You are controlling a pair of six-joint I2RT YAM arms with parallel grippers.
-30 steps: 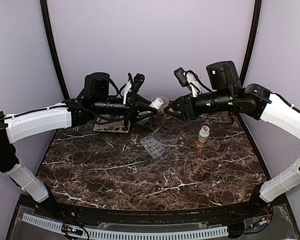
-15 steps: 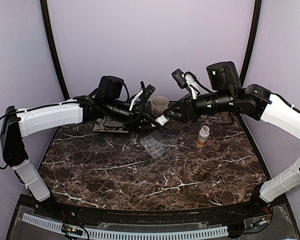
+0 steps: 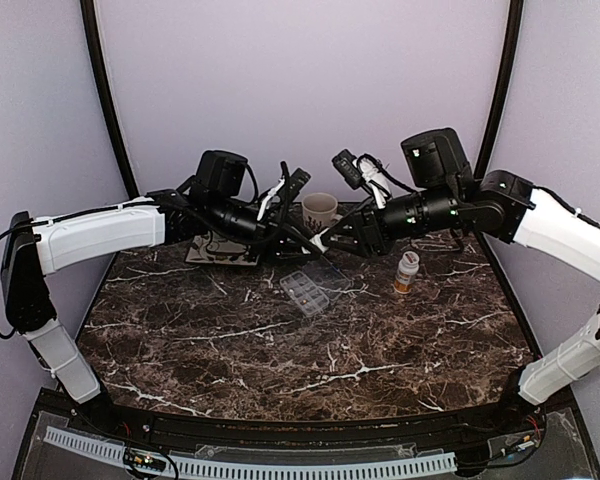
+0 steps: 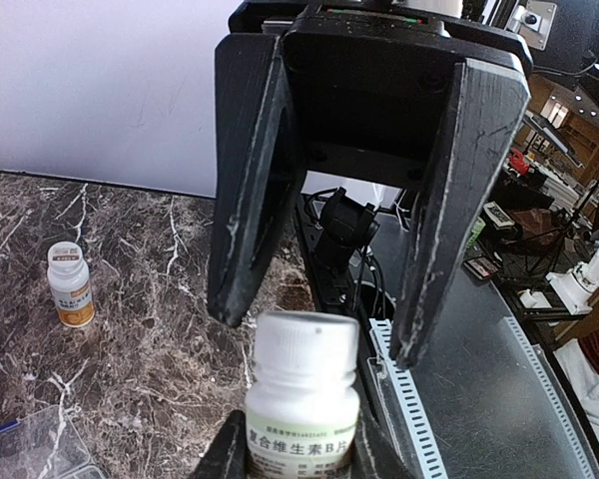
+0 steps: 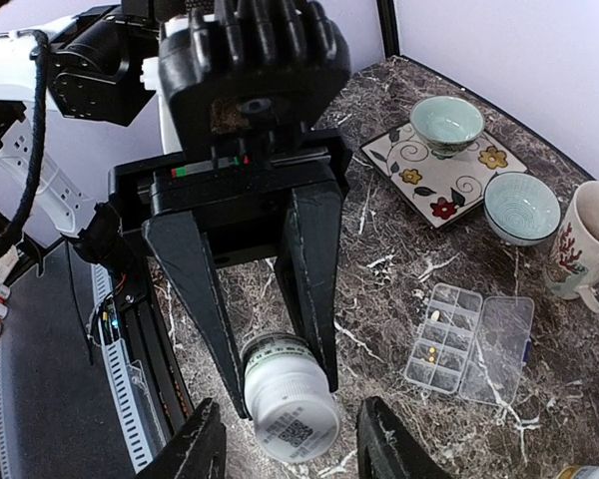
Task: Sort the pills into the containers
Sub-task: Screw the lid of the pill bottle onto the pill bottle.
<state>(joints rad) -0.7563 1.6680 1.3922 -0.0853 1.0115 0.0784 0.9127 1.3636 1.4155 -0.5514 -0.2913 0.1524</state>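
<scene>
Arms reach inward, level; left gripper [image 5: 280, 384] clamps white bottle [image 4: 301, 399].

My left gripper [image 3: 306, 243] and right gripper [image 3: 340, 235] meet tip to tip above the far side of the marble table [image 3: 280, 370], a small white bottle [image 3: 321, 239] between them, just beyond the open clear organiser box [image 3: 308, 291]; an amber bottle [image 3: 407, 271] stands to its right
</scene>
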